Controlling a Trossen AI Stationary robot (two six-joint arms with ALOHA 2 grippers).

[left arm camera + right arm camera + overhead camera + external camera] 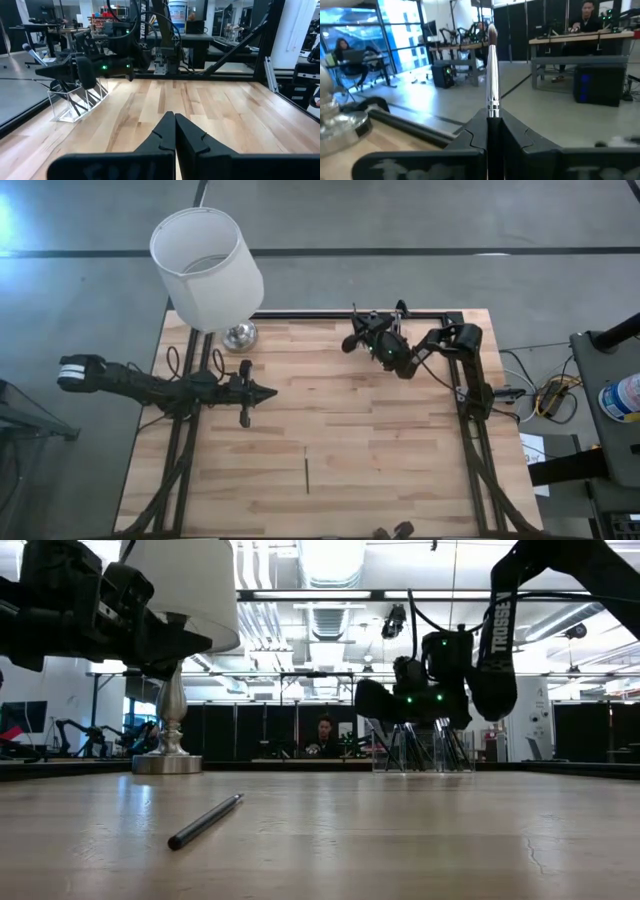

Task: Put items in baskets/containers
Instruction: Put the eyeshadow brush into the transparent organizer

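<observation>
**A robotics lab in an open industrial hall**

A wooden table (330, 440) framed by black rails is set on a grey concrete floor marked with dark lines. Exposed ducts and strip lights are seen along the ceiling in the low view. Further robot arms (75, 735) are mounted at benches in the background. A person (587, 17) is seated at a desk with computers, and another person (342, 52) is seated by large blue-lit windows. Cables and electronics (555, 395) are laid beside the table.

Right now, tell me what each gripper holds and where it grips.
The right gripper is shut on a brush, clamping its handle just below the metal ferrule, bristles pointing away. The left gripper is shut and holds nothing.
</observation>
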